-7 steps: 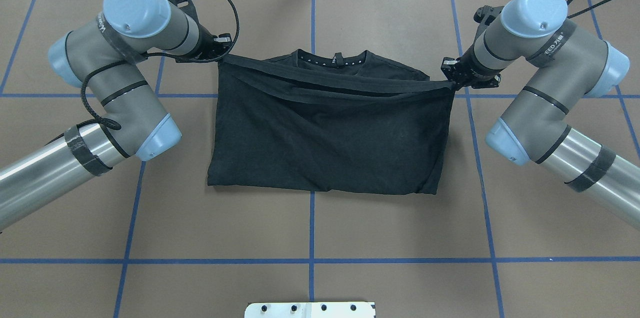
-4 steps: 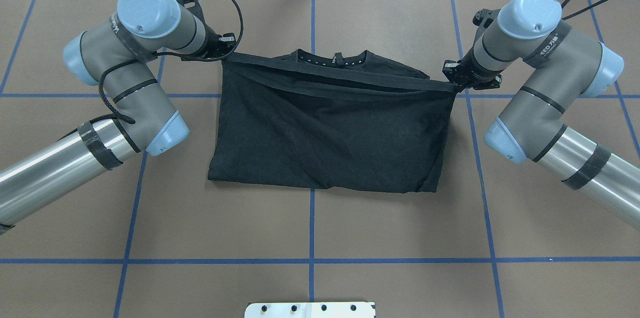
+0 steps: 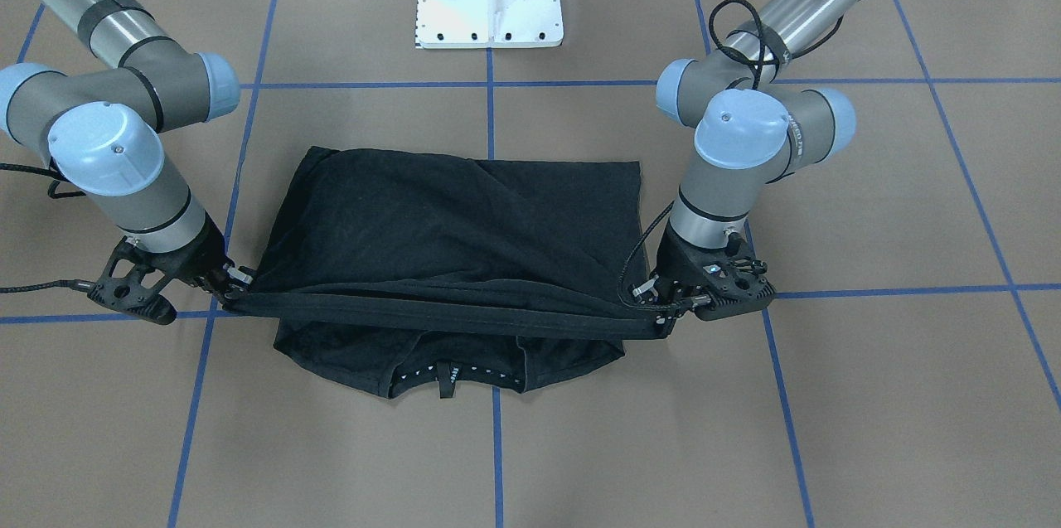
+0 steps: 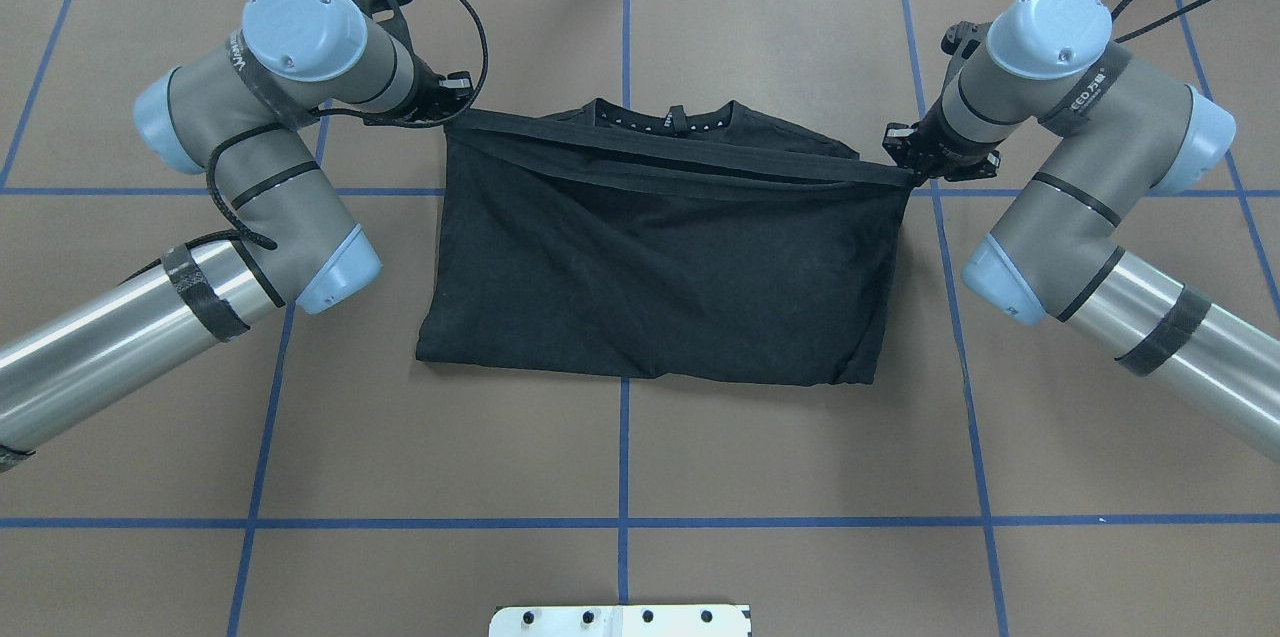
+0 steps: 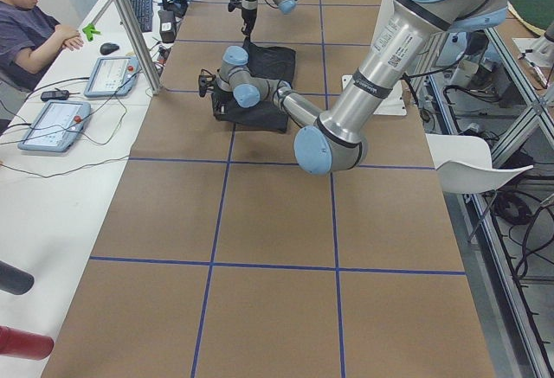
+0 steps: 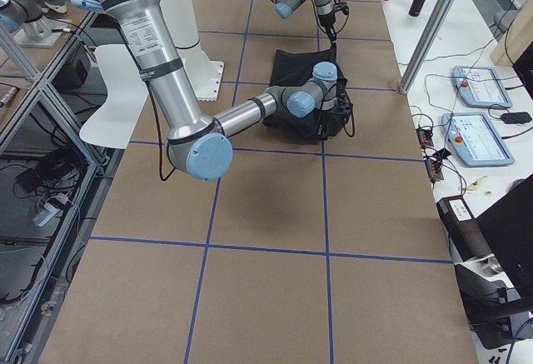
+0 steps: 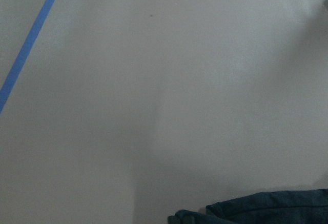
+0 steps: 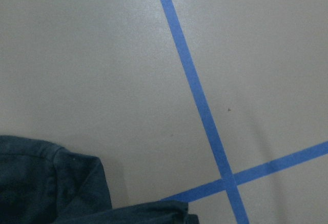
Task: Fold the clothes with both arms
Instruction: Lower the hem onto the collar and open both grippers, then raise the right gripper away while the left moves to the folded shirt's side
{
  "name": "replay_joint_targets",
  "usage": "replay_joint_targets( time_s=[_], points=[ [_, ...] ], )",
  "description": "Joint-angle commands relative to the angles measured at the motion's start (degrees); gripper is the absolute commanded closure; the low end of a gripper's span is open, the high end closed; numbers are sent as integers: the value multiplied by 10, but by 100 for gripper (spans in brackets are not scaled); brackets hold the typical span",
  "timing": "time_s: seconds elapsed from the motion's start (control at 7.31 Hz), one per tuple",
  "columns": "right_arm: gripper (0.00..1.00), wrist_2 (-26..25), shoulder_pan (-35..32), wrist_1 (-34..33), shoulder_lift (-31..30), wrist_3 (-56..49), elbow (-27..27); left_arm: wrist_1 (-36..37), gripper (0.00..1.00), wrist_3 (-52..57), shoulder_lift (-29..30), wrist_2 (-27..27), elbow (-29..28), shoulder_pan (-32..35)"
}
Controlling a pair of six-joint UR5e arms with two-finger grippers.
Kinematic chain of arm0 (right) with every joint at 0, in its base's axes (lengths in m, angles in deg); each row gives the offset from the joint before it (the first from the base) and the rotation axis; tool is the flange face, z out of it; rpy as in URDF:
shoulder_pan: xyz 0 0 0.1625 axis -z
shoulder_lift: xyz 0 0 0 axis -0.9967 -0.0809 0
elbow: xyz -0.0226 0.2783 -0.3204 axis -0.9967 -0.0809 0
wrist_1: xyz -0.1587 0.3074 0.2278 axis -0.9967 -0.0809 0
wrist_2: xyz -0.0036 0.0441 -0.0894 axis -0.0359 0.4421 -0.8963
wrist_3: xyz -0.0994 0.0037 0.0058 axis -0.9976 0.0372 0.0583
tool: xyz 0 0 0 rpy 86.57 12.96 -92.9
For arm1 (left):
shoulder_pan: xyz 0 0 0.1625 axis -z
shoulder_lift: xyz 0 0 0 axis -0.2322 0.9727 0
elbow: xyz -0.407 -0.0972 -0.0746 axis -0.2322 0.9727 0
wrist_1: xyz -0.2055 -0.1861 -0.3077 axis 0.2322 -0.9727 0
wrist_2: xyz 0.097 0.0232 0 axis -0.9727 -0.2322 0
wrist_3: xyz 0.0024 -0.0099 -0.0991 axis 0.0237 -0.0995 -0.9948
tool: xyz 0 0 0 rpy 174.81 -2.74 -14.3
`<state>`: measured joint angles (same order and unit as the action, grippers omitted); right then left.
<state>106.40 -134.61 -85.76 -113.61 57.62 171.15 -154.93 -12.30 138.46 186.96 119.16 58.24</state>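
Left gripper (image 4: 449, 111) and right gripper (image 4: 906, 162), both pinching the T-shirt (image 4: 650, 267) hem (image 4: 680, 167), are lowering it onto the shirt, short of the collar (image 4: 665, 118); 1 fold is nearing completion.

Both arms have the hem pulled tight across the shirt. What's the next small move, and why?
Probably open both grippers and let go of the hem where it is. The left gripper and right gripper are shut on its ends, it stretches taut over the shirt, and the collar shows beyond it, so the fold can stay there.
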Motion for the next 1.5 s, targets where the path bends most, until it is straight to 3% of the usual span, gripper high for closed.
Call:
replay_joint_targets(
  time_s=[0.0, 0.27, 0.41, 0.68, 0.82, 1.37],
  points=[
    [1, -5, -1, 0, 6, 0, 0, -3, 1, 1, 0, 1, 3, 0],
    [0, -6, -12, -7, 25, -3, 1, -6, 0, 70, -6, 7, 26, 3],
    [0, 9, -18, -8, 25, -9, 6, -4, 0, 110, -37, 8, 73, 3],
    [0, 45, -35, -8, 18, -47, 16, -4, 0, 114, -103, 88, 173, 2],
    [0, 61, -43, -8, 7, -88, 21, -4, 0, 110, -123, 97, 212, -7],
    [0, 64, -47, -6, -22, -114, 54, -7, 0, 85, -208, 103, 280, -106]
  ],
)
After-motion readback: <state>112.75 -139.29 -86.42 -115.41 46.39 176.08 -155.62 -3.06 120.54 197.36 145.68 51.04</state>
